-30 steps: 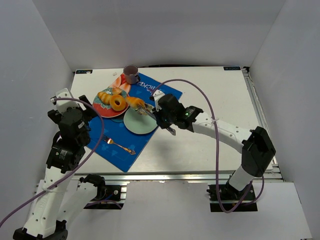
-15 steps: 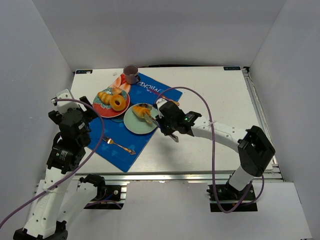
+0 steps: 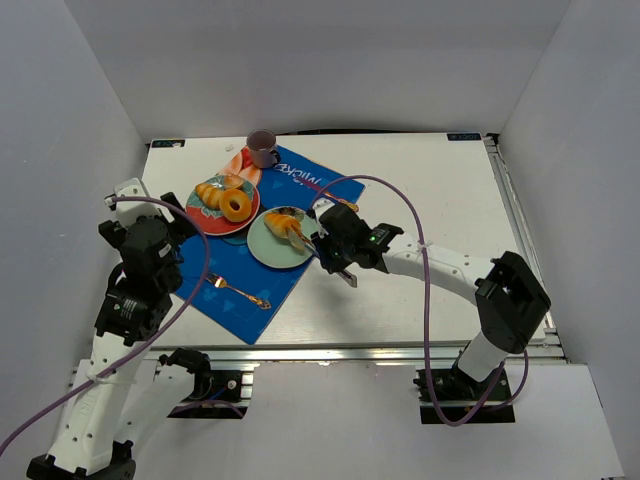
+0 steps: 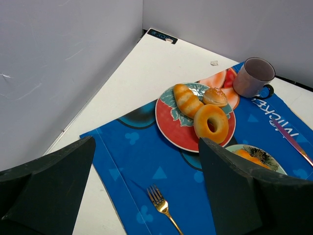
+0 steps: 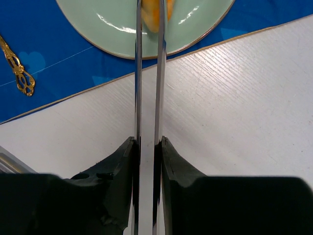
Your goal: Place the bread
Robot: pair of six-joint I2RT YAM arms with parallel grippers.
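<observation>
Right gripper [image 5: 147, 147]: black jaws clamped tight on a pair of long steel tongs [image 5: 138, 88].
Tong blades nearly closed, tips pinching the golden-orange ridged toy bread [image 5: 148, 14] straight ahead, over a pale green round plate [image 5: 195, 24]; contact with the plate not discernible. Blue patterned placemat [image 5: 58, 58] under the plate, gold fork [image 5: 17, 68] ahead-left on it. White table [image 5: 234, 122] beneath the jaws.

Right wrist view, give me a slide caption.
Tongs held by the right gripper pinch the bread at the pale green plate.
</observation>
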